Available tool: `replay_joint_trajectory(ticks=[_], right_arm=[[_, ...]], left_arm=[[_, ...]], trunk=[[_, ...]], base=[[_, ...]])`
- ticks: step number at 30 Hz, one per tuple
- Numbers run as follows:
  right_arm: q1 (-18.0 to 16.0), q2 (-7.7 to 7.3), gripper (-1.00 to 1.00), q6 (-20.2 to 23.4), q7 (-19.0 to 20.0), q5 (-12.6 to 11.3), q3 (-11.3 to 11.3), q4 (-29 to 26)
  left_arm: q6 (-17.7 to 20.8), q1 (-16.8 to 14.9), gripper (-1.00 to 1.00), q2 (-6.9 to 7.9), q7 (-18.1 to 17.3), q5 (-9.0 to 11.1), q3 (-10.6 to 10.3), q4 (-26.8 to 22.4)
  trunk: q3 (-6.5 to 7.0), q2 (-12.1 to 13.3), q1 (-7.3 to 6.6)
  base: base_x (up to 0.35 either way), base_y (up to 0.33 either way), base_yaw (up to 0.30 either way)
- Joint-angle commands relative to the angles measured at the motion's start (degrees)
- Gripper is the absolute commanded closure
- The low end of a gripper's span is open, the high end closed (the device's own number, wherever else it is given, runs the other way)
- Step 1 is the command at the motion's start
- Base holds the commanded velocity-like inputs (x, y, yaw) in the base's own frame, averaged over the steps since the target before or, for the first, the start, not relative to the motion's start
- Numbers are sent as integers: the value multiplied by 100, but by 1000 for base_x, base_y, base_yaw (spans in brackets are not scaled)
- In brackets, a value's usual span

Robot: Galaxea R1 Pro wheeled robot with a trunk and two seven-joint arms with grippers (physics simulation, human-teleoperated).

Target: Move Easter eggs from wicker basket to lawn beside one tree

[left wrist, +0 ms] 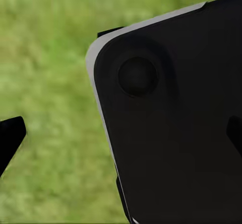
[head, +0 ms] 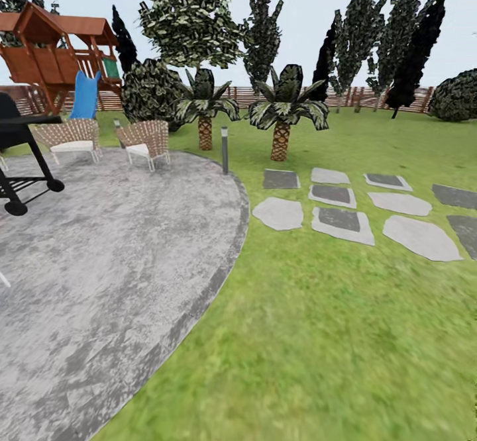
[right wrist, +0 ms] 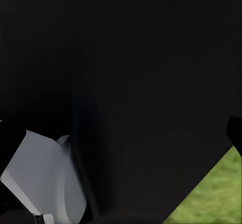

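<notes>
Left tool (left wrist: 10, 141) – two black fingertips show wide apart at the frame edges in its wrist view, over blurred green grass, so it's released. A big black rounded robot panel with a pale edge (left wrist: 171, 123) blocks most of that view. Right tool – one dark fingertip (right wrist: 235, 133) at the edge of its wrist view, state can't be told; the view is mostly black robot body with a grey-white angular part (right wrist: 43, 176) and a sliver of grass. Both arms look tucked against the body, likely for travel.

Head view: wide mottled green lawn (head: 318, 335) runs under the camera, beside a round grey stone patio (head: 112, 269) with two wicker chairs (head: 142, 140), a black grill (head: 20, 156) and a short lamp post (head: 224, 149). Flat grey stepping stones (head: 344, 219) cross the grass ahead. Beyond: two short palms (head: 281, 113), a wooden playset with blue slide (head: 59, 57), tall speckled trees (head: 361, 27), and a brown slat fence (head: 358, 97) closing the garden.

Eggs and basket aren't seen here. Judgement: robot is on its way, searching – nothing grasped yet as far as visible. Next move probably needs turning to find the basket.
</notes>
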Motion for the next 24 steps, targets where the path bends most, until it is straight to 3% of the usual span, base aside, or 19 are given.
replay_joint_trajectory(ticks=[1,14,24], right_arm=[[-4,1,-100,-38,-2,-23,-36,11],[-4,8,-100,-38,-2,-15,-29,12],[-4,7,-100,-38,-2,-17,-34,21]], left_arm=[[-19,-2,-100,2,0,-10,-29,2],[-19,5,-100,-3,0,-9,-29,2],[-24,10,-100,-2,0,-9,-29,2]], trunk=[[-4,-2,3],[-4,-2,3],[-4,-2,3]], base=[[330,0,-272],[325,57,-266],[313,141,-69]])
